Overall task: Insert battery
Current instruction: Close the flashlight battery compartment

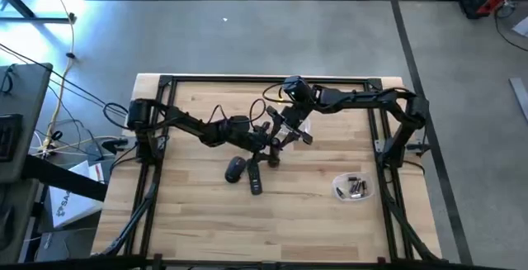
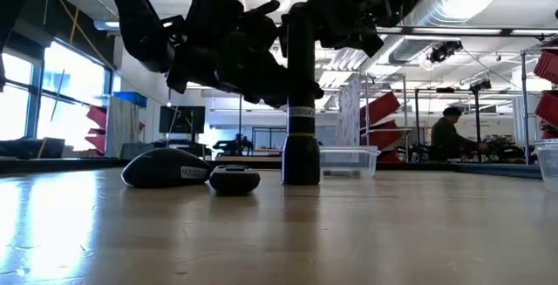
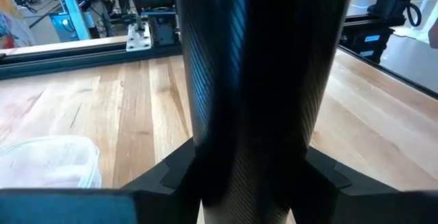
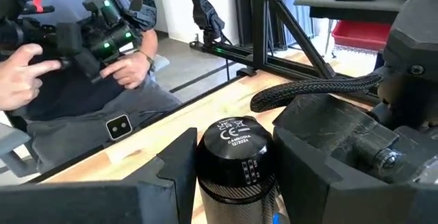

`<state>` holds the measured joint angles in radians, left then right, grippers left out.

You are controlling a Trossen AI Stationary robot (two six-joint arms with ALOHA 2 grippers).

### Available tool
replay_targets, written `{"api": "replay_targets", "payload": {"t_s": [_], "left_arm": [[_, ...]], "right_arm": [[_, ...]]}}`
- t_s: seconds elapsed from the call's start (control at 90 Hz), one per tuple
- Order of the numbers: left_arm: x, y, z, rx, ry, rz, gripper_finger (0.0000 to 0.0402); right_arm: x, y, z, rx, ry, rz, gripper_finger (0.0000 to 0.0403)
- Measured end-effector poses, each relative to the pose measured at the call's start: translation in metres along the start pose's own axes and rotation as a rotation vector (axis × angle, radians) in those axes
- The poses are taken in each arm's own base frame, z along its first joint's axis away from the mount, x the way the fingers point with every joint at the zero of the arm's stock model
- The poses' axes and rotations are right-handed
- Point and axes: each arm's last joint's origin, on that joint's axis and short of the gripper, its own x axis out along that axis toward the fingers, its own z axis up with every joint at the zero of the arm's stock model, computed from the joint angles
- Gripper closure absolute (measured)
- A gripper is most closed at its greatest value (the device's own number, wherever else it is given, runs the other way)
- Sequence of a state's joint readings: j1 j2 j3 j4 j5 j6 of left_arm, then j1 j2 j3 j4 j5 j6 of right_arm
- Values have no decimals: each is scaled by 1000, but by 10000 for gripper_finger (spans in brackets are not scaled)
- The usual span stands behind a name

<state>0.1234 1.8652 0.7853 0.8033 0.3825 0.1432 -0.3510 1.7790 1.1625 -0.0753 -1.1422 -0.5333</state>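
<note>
Upright near the table's (image 1: 198, 220) middle stood a black flashlight (image 2: 301, 137), base on the wood. Both claws clamped it: the left gripper (image 3: 250, 183) low on its body, the right gripper (image 4: 236, 166) around its top. Nearby lay a mouse (image 2: 166, 168), a remote control and a plastic tub (image 1: 353, 188).

Black cylindrical flashlight body (image 2: 301, 102) stands upright on the wooden table near centre, end cap up showing printed CE marking (image 4: 236, 138), carbon-weave texture on barrel (image 3: 260, 80); loose batteries lie in a clear container (image 1: 353, 188) well apart toward the right side.
</note>
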Motion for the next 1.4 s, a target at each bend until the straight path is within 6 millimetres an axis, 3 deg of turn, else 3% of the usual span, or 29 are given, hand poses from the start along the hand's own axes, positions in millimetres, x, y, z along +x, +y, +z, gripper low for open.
{"api": "replay_targets", "payload": {"t_s": [0.956, 1.4], "left_arm": [[-13, 0, 8, 64, 114, 66, 257], [-38, 6, 5, 29, 95, 159, 257]], "right_arm": [[17, 11, 16, 66, 100, -194, 265], [20, 6, 11, 19, 72, -378, 265]]}}
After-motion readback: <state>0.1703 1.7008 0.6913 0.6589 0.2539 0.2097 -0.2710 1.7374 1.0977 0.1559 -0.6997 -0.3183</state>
